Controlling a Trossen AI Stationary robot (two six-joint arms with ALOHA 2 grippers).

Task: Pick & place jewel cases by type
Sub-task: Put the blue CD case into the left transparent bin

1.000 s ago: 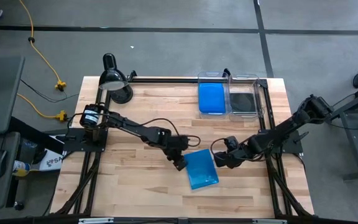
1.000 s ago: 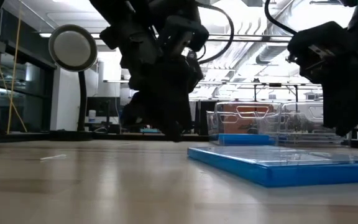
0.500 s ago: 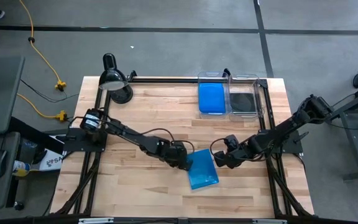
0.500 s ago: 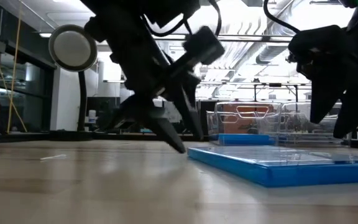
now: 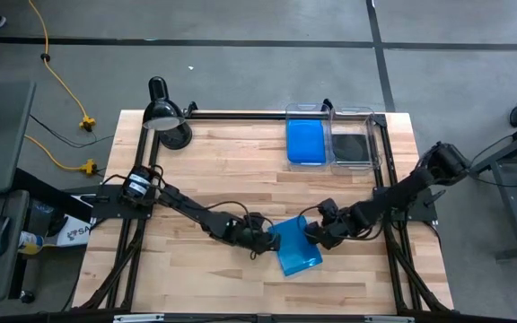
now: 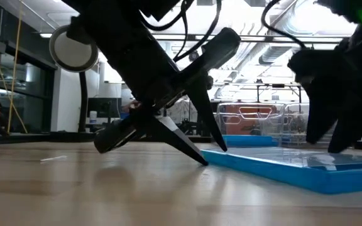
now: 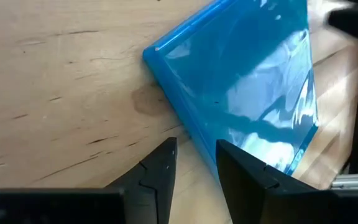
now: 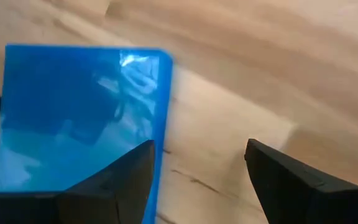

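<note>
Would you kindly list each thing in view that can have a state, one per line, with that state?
Blue jewel case on the table: flat on the wood, between both grippers, not lifted.
Left gripper: low at the case's edge, fingers slightly apart.
Right gripper: open, beside the case.
Left bin: holds blue case.
Right bin: holds black case.
Desk lamp: unclear whether lit.

Between my dark fingers (image 7: 160, 168) lies a bright blue jewel case (image 5: 294, 248) on pale striped wood table (image 5: 214, 170); another blue case (image 5: 305, 142) and a black one (image 5: 350, 145) sit in clear bins (image 5: 377, 126).

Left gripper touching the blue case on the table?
Cannot tell. In the left wrist view the left gripper has fingertips straddling the blue case's edge, but no view shows contact or gap plainly.
</note>
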